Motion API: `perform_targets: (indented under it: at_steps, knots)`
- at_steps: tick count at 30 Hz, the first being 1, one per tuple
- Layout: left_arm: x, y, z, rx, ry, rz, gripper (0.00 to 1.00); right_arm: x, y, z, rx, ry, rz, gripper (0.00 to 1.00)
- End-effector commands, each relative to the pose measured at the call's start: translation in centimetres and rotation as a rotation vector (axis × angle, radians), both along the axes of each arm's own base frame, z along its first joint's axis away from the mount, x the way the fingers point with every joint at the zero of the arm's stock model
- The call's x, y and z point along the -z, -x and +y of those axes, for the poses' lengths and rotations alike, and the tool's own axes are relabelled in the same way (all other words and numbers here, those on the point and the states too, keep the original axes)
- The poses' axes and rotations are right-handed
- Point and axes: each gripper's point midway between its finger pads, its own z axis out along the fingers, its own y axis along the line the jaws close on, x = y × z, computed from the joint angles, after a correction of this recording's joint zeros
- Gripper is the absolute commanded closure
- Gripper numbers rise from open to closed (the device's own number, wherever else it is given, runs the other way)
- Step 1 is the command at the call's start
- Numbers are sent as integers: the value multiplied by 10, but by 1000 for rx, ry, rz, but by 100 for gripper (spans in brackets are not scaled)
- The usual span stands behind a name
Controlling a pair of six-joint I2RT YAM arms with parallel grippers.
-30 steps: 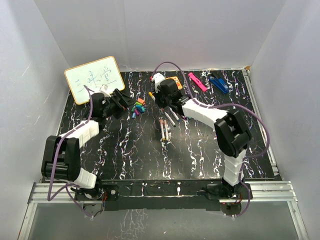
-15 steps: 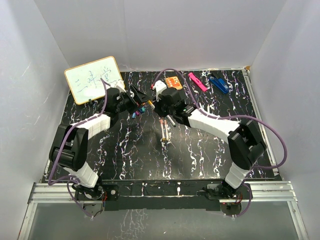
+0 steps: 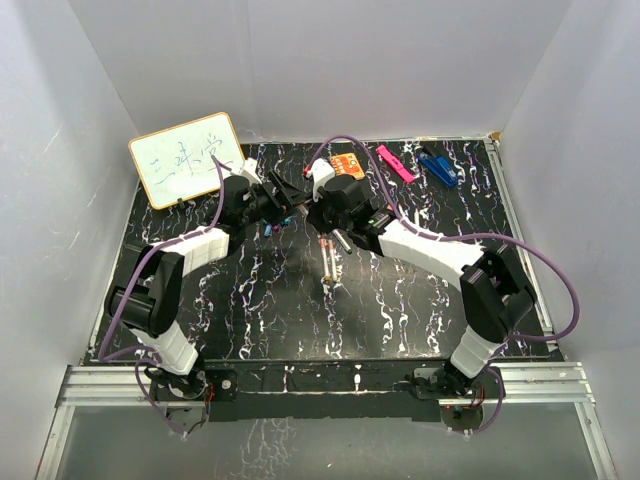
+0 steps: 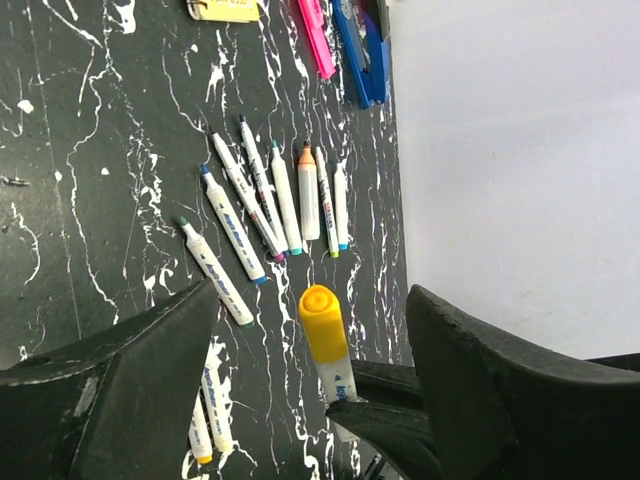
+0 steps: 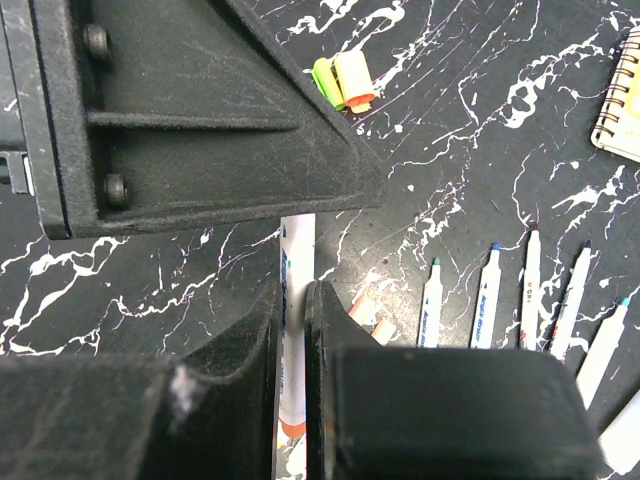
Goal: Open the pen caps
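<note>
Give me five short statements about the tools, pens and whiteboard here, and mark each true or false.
1. The right tool is shut on a pen. True.
2. The left tool is clamped on the yellow cap. False: its jaws stand open, one on either side of the cap, with gaps.
3. The pen in the right tool has lost its cap. False: the yellow cap is on its end.
4. Loose pens lie uncapped on the table. True.
5. The whiteboard is blank. False: it bears handwriting.
</note>
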Motion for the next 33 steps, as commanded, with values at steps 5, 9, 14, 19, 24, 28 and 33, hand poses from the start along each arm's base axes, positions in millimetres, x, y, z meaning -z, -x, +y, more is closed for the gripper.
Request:
perform_targets:
  at_steps: [5, 9, 14, 19, 24, 28, 33]
  knots:
    - [-25, -11, -12, 15, 74, -71, 52, -37, 1, 5, -3, -80, -80, 100]
    - [-25, -10, -14, 21, 84, -72, 63, -36, 2, 4, -4, -80, -79, 100]
    - [-24, -9, -16, 27, 86, -71, 71, -33, 2, 4, -5, -76, -76, 100]
    - [-27, -7, -19, 43, 96, -80, 85, -32, 2, 5, -5, -71, -77, 100]
    - [-28, -3, -22, 60, 108, -84, 94, -33, 0, 4, 2, -71, -82, 100]
    - [-26, -2, -23, 67, 106, -74, 100, -32, 0, 4, 3, -66, -79, 73]
    - [-33, 1, -26, 76, 107, -83, 100, -29, -1, 5, 3, -59, -69, 42]
